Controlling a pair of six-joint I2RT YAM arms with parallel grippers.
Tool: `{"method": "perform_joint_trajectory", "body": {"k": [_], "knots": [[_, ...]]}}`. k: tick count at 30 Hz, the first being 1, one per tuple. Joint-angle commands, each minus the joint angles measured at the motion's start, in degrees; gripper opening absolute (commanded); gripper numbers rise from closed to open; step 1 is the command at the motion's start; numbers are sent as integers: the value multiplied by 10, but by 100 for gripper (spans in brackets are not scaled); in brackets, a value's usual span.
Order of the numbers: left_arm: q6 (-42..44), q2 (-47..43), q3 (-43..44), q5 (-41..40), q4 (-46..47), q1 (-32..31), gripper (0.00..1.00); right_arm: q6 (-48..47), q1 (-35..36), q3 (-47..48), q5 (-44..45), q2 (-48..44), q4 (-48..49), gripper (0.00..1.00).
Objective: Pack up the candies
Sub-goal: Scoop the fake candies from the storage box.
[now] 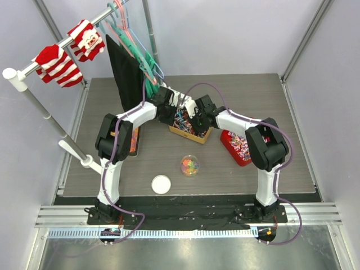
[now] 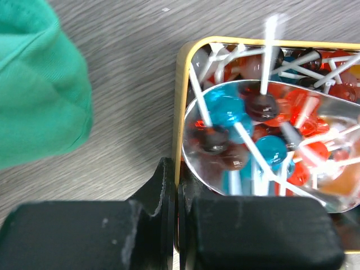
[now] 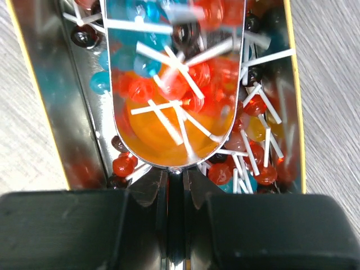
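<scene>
Candies (image 1: pixel 189 165) filled a small cup (image 1: pixel 196 160) on the grey wood-grain table (image 1: pixel 292 157), near a white lid (image 1: pixel 161 184); pale walls (image 1: pixel 225 34) enclosed it. Over a yellow tin (image 1: pixel 194 136), the right gripper (image 3: pixel 175 185) pinched a scoop (image 3: pixel 174 84); the left gripper (image 2: pixel 175 194) was pressed together.

bright, even light is falling from overhead, leaving only faint shadows on the table (image 1: pixel 169 157). in both wrist views the black fingers (image 2: pixel 67 236) at 6 o'clock are blurring, and the metal scoop (image 3: pixel 174 84) is glaring with streaky reflections.
</scene>
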Motion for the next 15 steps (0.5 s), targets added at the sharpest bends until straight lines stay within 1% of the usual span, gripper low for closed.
{"method": "perform_joint_trajectory", "body": {"k": [1,5,9,13,15], "knots": [[-24,-36,36,65,56,-7,0,13,-9,-4,-68,-51,33,1],[-24,-30,40,55,54,-2,0,4,-15,-5,-62,-68,32,1],[-23,-22,46,18,49,1,0,1,-19,-18,-65,-85,37,1],[-19,-18,46,-5,47,1,0,16,-19,-41,-35,-95,75,1],[-16,-16,47,-5,45,2,0,16,-18,-35,-23,-85,72,1]]}}
